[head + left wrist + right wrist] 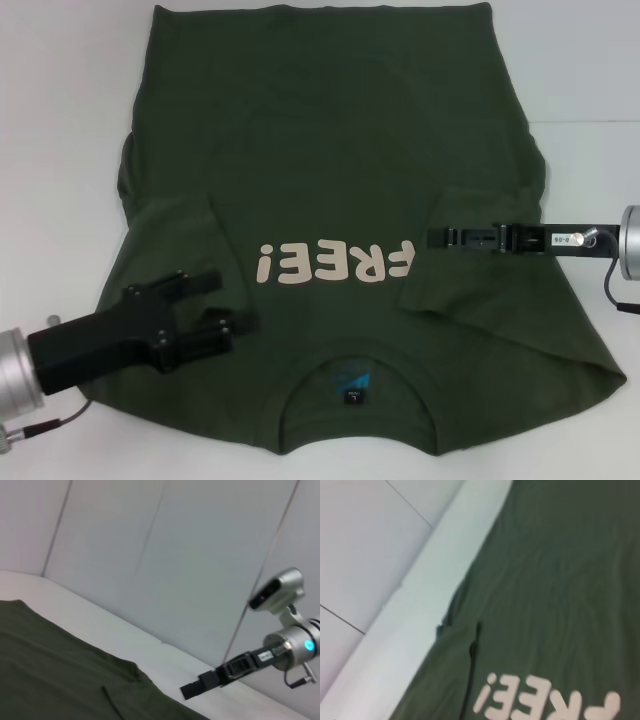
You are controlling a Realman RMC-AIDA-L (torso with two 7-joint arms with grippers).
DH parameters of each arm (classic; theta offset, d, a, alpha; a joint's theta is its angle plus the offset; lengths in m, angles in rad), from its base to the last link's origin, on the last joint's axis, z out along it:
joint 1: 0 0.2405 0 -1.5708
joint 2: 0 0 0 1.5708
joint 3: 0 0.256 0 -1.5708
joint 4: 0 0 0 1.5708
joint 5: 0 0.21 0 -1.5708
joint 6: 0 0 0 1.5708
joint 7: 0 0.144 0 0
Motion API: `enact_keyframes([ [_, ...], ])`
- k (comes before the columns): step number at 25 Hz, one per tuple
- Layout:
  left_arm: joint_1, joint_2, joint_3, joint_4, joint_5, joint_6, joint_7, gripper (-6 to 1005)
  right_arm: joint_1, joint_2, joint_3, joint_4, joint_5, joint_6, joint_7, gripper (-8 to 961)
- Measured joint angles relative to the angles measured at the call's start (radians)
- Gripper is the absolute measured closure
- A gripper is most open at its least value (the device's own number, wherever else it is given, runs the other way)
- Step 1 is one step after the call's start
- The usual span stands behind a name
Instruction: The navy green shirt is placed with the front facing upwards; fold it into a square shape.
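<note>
Collar (352, 385) nearest; left end effector (215, 305) fingers apart, right end effector (440, 238) state unclear, folded sleeves (470, 270) may slip open.

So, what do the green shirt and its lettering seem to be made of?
The navy green shirt looks like soft matte knit fabric, probably cotton: it lies limp, with gentle wrinkles and folded-in sleeves, and shows no shine. The cream "FREE!" lettering seems to be a flat print on the cloth, not stitching; its edges look smooth, though the exact kind cannot be told.
</note>
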Motion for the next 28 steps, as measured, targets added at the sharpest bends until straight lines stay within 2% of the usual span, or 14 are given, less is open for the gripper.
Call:
enact_keyframes([
  [5,0.025,0.001,-0.049,0.016,0.000,0.010,-0.028,138,-0.036,0.010,0.003,0.013,0.112,-0.042,-0.135,88],
  [13,0.095,0.006,-0.094,0.076,0.003,0.022,-0.105,133,-0.054,0.044,0.005,0.073,0.195,-0.099,-0.340,44],
  [17,0.136,0.002,-0.101,0.132,0.010,-0.016,-0.138,134,-0.045,0.046,0.005,0.108,0.215,-0.095,-0.367,47],
  [28,0.156,0.000,-0.146,0.186,0.128,-0.131,-0.243,139,-0.024,0.050,-0.007,0.127,0.262,-0.094,-0.359,53],
])
